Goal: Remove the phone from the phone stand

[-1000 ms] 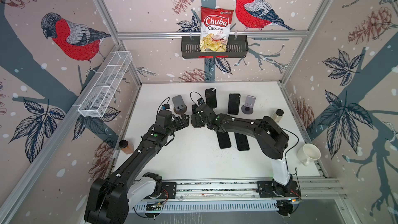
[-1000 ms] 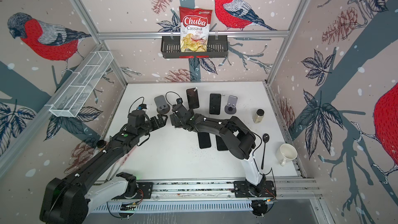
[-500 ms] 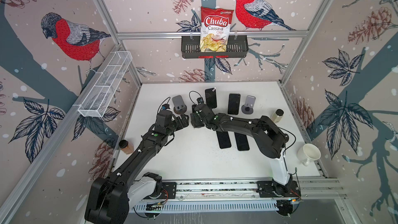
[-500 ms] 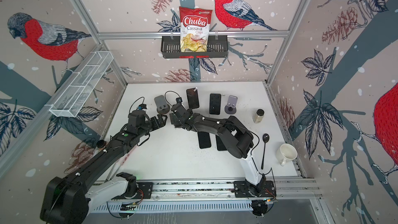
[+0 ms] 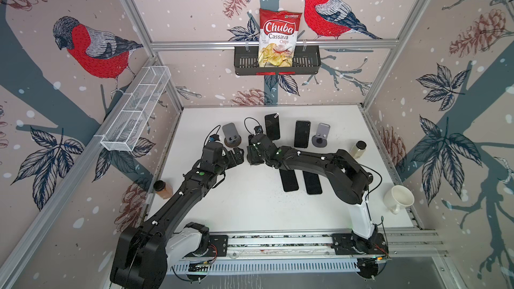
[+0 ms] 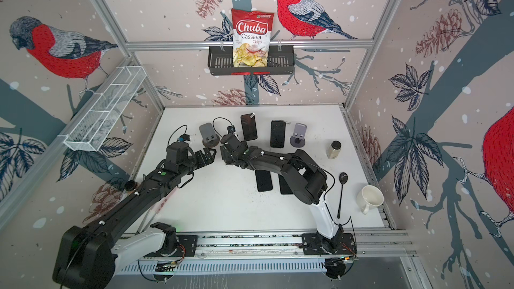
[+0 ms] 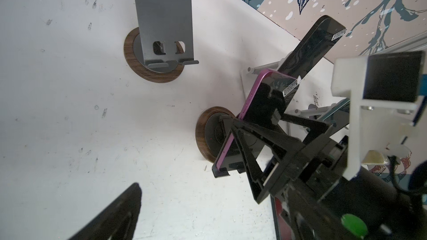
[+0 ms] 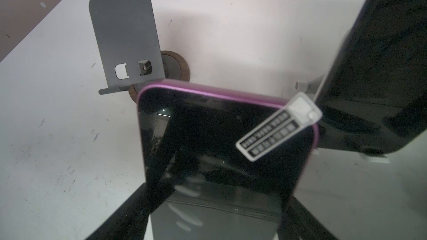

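Note:
A black phone with a purple rim (image 7: pixel 261 102) (image 8: pixel 219 146) leans in a phone stand with a round wooden base (image 7: pixel 203 132), its lower edge in the stand's lip. My right gripper (image 8: pixel 221 195) (image 5: pixel 253 157) is closing on the phone, one finger at each long edge. From above, this gripper hides most of the phone. My left gripper (image 5: pixel 237 157) (image 6: pixel 207 155) hangs open and empty just left of the right one. Both of its fingers (image 7: pixel 122 211) show in the left wrist view.
An empty grey stand (image 5: pixel 230 134) is close behind my left gripper. Behind the right arm two more phones (image 5: pixel 272 126) (image 5: pixel 302 134) stand upright, with an empty lilac stand (image 5: pixel 322 133) beside them. Two phones (image 5: pixel 289 180) (image 5: pixel 313 184) lie flat. A jar (image 5: pixel 358 149) and mug (image 5: pixel 399 197) are right.
The right gripper's jaws have drawn in from wide open towards the phone's edges. The phone stays in its stand. The left arm has not moved.

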Robot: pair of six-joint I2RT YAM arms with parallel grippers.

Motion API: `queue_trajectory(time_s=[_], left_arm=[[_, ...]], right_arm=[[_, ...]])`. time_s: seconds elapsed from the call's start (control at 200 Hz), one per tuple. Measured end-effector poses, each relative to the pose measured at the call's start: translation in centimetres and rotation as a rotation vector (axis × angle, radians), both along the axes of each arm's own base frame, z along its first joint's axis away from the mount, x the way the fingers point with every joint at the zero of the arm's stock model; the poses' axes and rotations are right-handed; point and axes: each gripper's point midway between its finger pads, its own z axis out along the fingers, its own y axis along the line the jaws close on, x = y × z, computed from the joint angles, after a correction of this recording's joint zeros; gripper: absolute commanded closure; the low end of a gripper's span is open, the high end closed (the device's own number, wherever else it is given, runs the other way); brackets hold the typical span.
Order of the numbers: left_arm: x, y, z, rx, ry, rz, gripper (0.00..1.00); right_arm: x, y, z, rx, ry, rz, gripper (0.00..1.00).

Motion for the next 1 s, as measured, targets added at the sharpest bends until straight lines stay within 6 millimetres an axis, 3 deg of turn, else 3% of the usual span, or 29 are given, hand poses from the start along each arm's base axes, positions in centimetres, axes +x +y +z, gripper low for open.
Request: queue_trajectory(time_s=[0.256,0.586,1.002], left_arm=[[0.1,0.2,-0.1,0.003,0.003,0.006,0.04],[0.1,0.4,-0.3,0.012,0.003,0.006,0.04],[0.1,0.4,-0.7,0.016,0.015,0.005,0.04]], right_arm=[[0.0,0.1,0.1,0.006,-0.003,0.002,0.31],[-0.1,0.0,0.4,0.005,-0.003,0.001,0.32],[-0.1,-0.1,3.6,0.052,-0.036,0.001,0.32]])
